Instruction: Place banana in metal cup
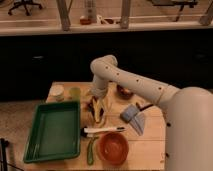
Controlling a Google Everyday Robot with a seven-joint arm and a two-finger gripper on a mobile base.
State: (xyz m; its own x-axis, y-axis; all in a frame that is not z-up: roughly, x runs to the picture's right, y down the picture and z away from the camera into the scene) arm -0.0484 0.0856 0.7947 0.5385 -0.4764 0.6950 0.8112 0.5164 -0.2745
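One camera view, looking down the desk (150, 145) from its near side. The pincer (96, 106) is well above the middle of the desk. It is open; whether it is gripping the banana (100, 118) cannot be told.

The banana lies on or above the desk, between the green tray (52, 131) and the grey-blue cloth (132, 115), just behind the white-handled utensil (102, 131). Its long axis runs roughly from the far side towards the near edge, with a slight curve. Which end is the stem is unclear.

Progress, as judged: early. The banana is in no cup. A pale cup (57, 92) and a greenish cup (75, 93) stand at the far left, but a metal cup cannot be identified with confidence. Lifting, carrying and placing remain.
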